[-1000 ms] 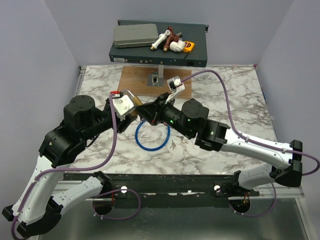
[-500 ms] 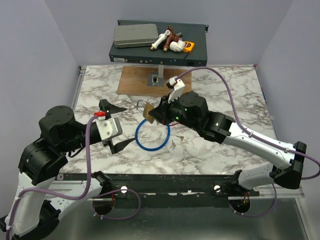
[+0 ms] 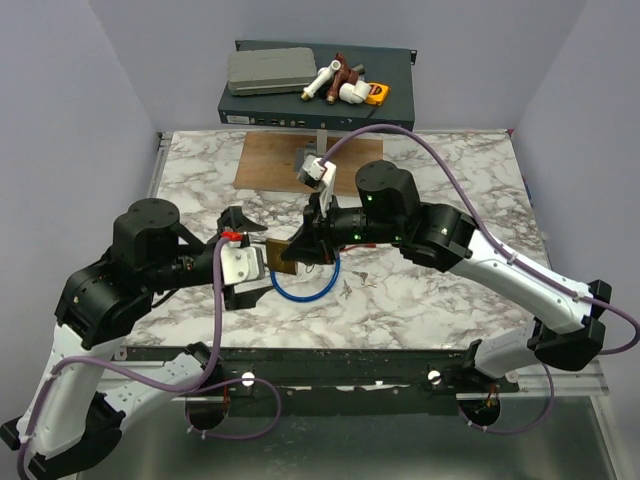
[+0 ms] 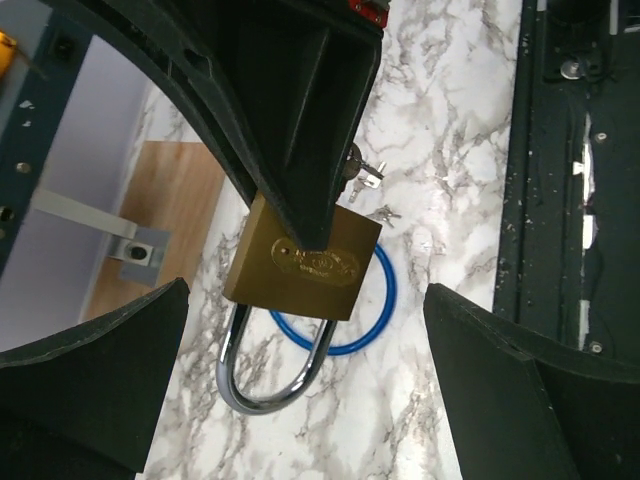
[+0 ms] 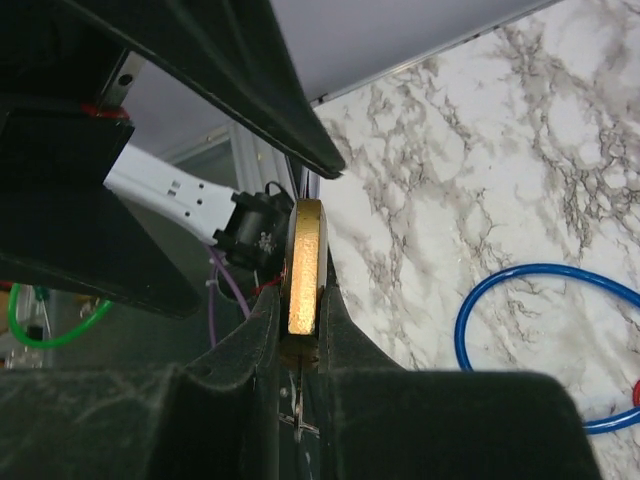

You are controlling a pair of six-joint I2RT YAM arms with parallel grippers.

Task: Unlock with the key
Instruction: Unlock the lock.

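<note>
A brass padlock [image 3: 283,256] hangs above the marble, and my right gripper [image 3: 303,246] is shut on its flat sides. In the right wrist view the padlock's edge [image 5: 305,262] sits clamped between my right gripper's [image 5: 303,305] jaws. The left wrist view shows the padlock's body [image 4: 305,268] with its silver shackle [image 4: 262,375] pointing down in the picture. My left gripper [image 4: 310,400] stands wide open just short of it, touching nothing. Two small silver keys lie on the marble right of the blue cable; they also show behind the right finger.
A blue cable loop [image 3: 305,288] lies on the marble under the padlock. A wooden board [image 3: 275,160] with a metal bracket sits at the back. Behind the table, a dark rack unit [image 3: 315,100] carries a grey case and pipe fittings.
My left gripper let go of the padlock, opened wide and swung back left, then came closer again. My right gripper kept the padlock and carried it nearer.
</note>
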